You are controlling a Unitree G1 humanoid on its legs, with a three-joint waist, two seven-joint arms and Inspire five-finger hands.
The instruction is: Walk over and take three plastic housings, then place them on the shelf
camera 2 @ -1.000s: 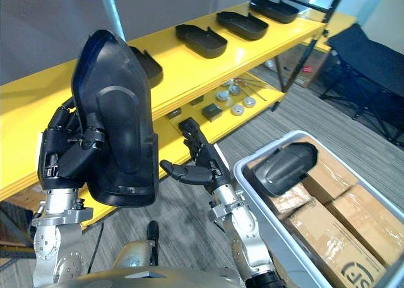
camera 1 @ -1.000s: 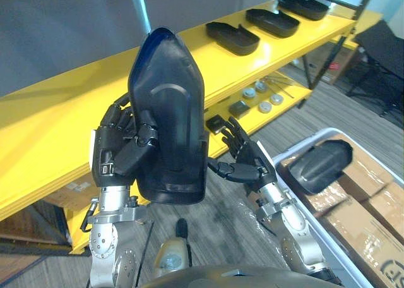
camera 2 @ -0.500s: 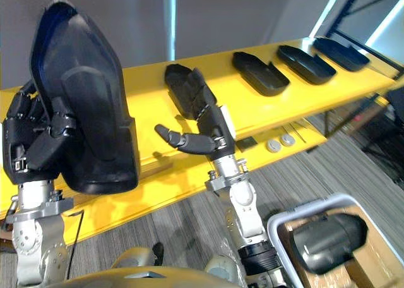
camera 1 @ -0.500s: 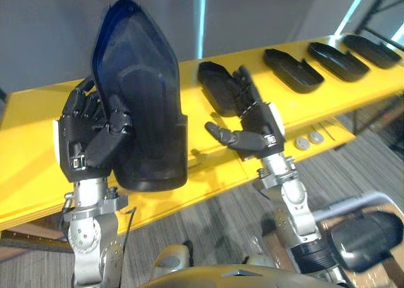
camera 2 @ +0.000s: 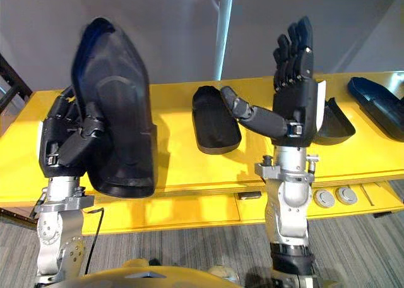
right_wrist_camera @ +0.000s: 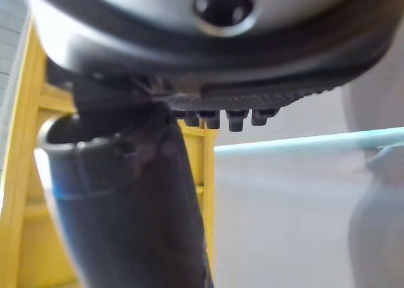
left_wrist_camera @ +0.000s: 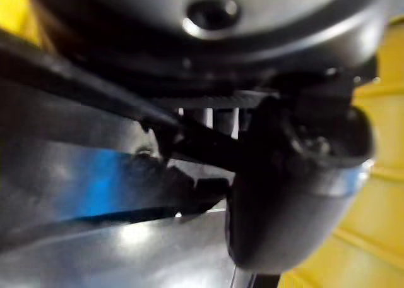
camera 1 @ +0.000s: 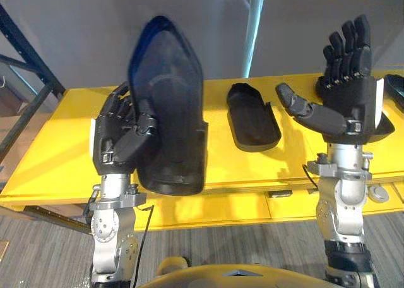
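Nearest to the robot, the left hand (camera 1: 120, 136) was raised at about 9 o'clock of its head view. Its fingers were curled round one long edge of a black plastic housing (camera 1: 169, 111), with the thumb pressed across the face. The housing stood upright in this grip, the pointed end at 12 o'clock and the wide, open end at 6 o'clock. It was in the air in front of the shelf and not yet on it. The right hand (camera 1: 348, 102) was lifted at about 3 o'clock, empty, with the fingers straight and pointing up and the thumb spread to the side.

I judged the housing to be a thin, stiff shell, light for its size, smooth and a little glossy, so it could slide in the grip. The good place to hold seemed to be the side wall near the wide end, where the rim gives the fingers something to hook.

Behind the hands was the yellow shelf (camera 1: 50, 162). A second housing (camera 1: 252, 117) lay flat on it, at 3 o'clock from the held one and well apart from it. Farther toward 3 o'clock a third housing (camera 2: 336, 120) lay partly hidden behind the right hand, and a fourth housing (camera 2: 379, 105) lay beyond it.
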